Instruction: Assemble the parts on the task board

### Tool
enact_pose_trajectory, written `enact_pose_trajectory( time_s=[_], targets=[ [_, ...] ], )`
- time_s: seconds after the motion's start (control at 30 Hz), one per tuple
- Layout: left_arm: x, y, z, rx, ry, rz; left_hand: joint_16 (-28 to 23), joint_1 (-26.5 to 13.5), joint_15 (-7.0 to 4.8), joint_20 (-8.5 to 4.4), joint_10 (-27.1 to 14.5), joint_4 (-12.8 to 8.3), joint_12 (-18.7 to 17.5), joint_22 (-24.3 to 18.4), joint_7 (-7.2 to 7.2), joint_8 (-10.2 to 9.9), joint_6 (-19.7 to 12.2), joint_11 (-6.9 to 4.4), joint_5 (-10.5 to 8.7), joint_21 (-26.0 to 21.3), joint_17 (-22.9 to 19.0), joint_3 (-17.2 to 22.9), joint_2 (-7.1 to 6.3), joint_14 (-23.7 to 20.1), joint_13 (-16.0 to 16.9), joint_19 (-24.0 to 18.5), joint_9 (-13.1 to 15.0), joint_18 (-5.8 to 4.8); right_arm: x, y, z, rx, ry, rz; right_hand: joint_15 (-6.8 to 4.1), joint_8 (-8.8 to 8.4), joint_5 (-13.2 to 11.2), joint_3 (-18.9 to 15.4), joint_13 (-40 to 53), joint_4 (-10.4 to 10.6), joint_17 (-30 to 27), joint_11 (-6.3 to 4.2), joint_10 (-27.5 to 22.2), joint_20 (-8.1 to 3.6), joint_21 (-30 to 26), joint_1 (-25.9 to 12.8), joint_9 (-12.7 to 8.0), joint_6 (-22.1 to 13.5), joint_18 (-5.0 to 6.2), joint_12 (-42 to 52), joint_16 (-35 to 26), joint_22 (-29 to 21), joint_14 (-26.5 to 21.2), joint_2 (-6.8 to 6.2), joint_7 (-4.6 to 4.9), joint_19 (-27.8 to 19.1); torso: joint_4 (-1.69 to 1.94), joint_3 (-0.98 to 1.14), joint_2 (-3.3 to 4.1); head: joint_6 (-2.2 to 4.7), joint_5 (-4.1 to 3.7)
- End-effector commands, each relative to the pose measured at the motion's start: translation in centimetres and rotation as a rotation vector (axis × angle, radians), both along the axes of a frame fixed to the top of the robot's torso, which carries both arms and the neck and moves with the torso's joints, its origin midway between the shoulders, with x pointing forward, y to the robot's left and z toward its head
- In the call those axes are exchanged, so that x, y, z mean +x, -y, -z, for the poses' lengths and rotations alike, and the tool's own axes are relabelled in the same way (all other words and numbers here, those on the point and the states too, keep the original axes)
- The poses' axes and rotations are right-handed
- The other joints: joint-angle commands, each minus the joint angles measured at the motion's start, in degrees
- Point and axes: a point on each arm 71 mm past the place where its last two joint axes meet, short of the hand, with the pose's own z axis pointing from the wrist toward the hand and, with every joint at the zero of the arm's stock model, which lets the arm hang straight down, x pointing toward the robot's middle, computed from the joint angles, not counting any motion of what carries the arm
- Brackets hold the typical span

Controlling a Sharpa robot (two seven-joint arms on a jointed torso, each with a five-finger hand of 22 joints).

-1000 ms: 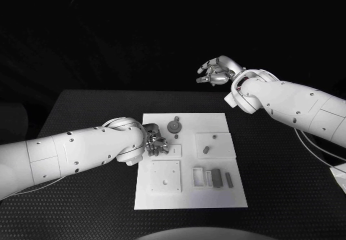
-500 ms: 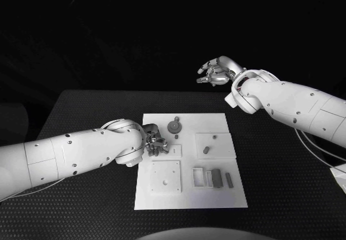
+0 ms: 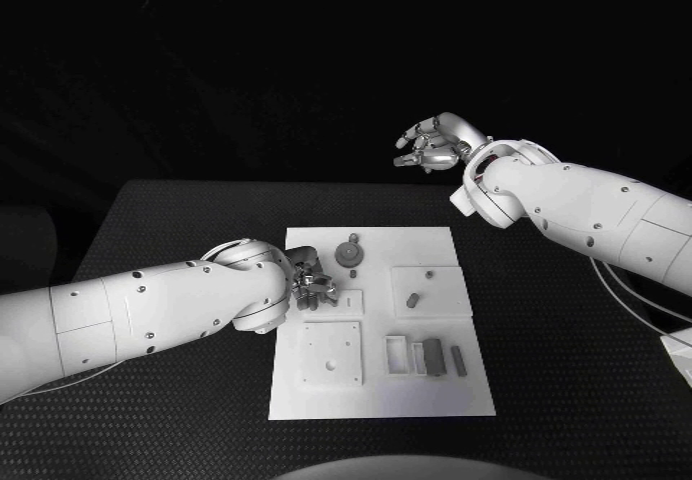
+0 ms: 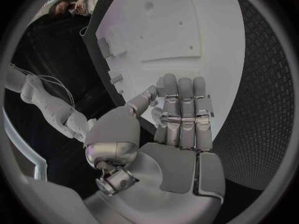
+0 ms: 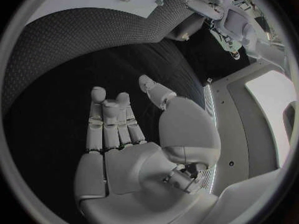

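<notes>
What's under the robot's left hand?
The left hand hangs over the left edge of the white task board. Just beside it lies a small raised white plate. Whatever sits directly beneath the fingers is covered.

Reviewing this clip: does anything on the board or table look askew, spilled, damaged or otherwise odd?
Nothing stands out. The task board lies square on the black table, and its grey parts sit in tidy spots. The left hand is low at the board's left edge; the right hand is raised beyond the table, holding nothing.

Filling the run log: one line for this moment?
left robot hand: over task board's left edge, holding a small grey part | right robot hand: raised beyond table, empty
</notes>
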Motion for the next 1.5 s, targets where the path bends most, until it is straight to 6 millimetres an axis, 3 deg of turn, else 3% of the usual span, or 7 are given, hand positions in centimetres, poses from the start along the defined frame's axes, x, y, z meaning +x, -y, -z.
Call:
enact_pose_trajectory(
  time_s=[0.03,1.5],
  targets=[
    [-0.1,0.2,-0.1,-0.009,0.031,0.001,0.3,0.3,0.0,0.34,-0.5,0.1,0.0,0.1,-3.61,0.3,4.1,-0.82,0.09,-0.2,-0.1,0.2,0.17,-0.3,-0.1,0.2,0.1,0.02,0.0,-0.1,0.0,-0.008,-0.005,-0.013,-0.06,0.19,0.0,-0.4,-0.1,0.0,-0.1,-0.05,-0.4,-0.03,-0.1,-0.2,-0.1,0.0,0.85,0.3,0.4,1.1,-0.4,0.16,0.54,-0.2,0.01,-0.02,-0.02,-0.06,-0.02],
    [-0.8,0.9,1.3,0.029,0.008,0.039,0.7,-0.1,0.02,0.36,-0.6,0.3,0.0,0.3,-3.54,-0.1,4.1,-0.76,0.01,-0.4,-0.8,-0.1,0.05,-0.5,-0.3,0.2,0.2,-0.02,0.0,-0.2,0.1,-0.01,-0.01,-0.017,-0.05,0.23,0.0,-0.4,-0.2,0.0,-0.2,-0.04,-0.4,-0.04,-0.1,-0.2,-0.2,0.0,0.85,0.4,0.4,1.1,-0.5,0.18,0.55,-0.3,-0.08,0.01,0.02,-0.49,-0.15]
  ],
)
